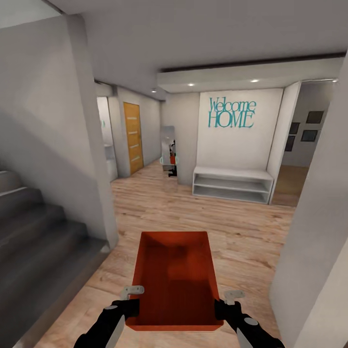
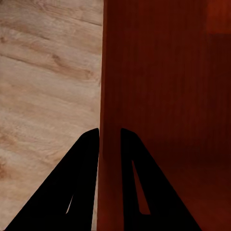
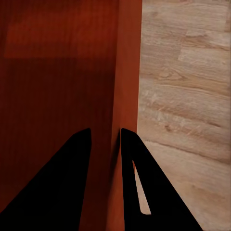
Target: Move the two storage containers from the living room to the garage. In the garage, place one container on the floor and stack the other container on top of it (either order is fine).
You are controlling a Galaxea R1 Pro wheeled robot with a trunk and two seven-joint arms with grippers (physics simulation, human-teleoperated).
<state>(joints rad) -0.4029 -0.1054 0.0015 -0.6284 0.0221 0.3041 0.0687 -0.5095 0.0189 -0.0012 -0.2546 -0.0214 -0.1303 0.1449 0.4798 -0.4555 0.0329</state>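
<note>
I hold one orange-red open-top storage container point(image 1: 175, 280) out in front of me above a light wood plank floor. My left gripper point(image 1: 129, 305) is shut on its left wall, one finger inside and one outside. My right gripper point(image 1: 223, 307) is shut on its right wall the same way. In the left wrist view the black fingers point(image 2: 86, 163) pinch the thin wall of the container point(image 2: 163, 96). In the right wrist view the fingers point(image 3: 130, 163) clamp the opposite wall of the container point(image 3: 62, 72). The bin is empty. The second container is out of view.
I am in a hallway. Grey stairs point(image 1: 34, 232) rise at the left beside a white wall corner point(image 1: 99, 183). A white low shelf point(image 1: 232, 184) stands ahead under a "Welcome HOME" wall. An orange door point(image 1: 133, 137) is at the far left, and a white wall point(image 1: 314, 251) is close on the right.
</note>
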